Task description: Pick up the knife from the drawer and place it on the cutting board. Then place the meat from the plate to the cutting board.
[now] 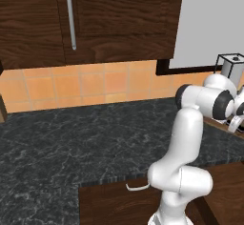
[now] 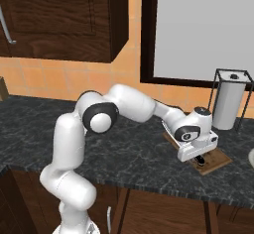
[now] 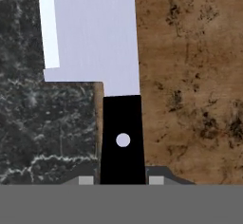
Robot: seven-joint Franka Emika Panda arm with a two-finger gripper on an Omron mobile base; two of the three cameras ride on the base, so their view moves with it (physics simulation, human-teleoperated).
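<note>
We have the knife (image 3: 95,42) clamped by its handle in our gripper (image 3: 121,180), low over the cutting board (image 3: 190,76). Its blade overhangs the board's edge onto the counter (image 3: 28,123). Next we should shift it fully over the board, then let go.

Paper towel holder (image 2: 229,100) on dark marble counter (image 2: 134,153)

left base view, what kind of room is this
A kitchen, rendered: dark marbled counter, orange tiled backsplash, dark wood wall cabinet. In the hand view the gripper holds the knife over the cutting board.
</note>
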